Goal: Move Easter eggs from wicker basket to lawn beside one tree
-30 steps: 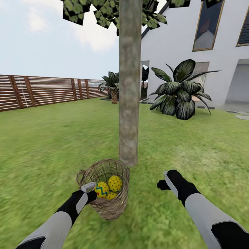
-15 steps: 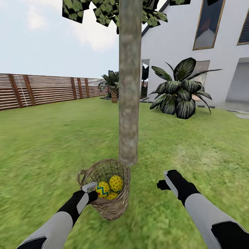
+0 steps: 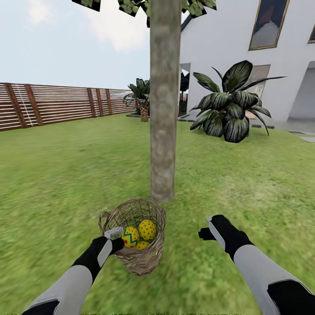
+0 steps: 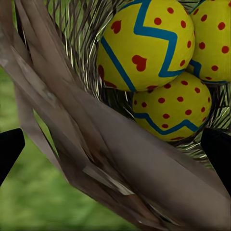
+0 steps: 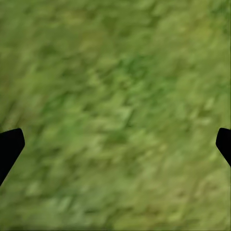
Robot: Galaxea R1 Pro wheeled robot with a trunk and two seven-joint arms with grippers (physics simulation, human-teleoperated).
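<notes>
The left pincer (image 3: 114, 234), spread, sits at the basket (image 4: 144, 178) rim, the eggs (image 4: 144, 45) just ahead. Eggs look smooth, rigid, probably light and slippery: grip across the widest part. The right pincer (image 3: 205, 233), spread, hangs over lawn (image 5: 115, 106).

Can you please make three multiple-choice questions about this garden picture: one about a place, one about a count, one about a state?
1. Where does the wicker basket stand?
A. on the lawn close to the tree
B. against the fence
C. beside the house door

2. How many Easter eggs lie in the basket?
A. one
B. two
C. three

3. How are the jaws of the right gripper?
A. shut on an egg
B. open over grass
C. shut on the basket rim

Answers:
1 A, the trunk rises just behind the basket.
2 C, the left wrist view shows three.
3 B, its tips sit wide apart, with grass between.
</notes>
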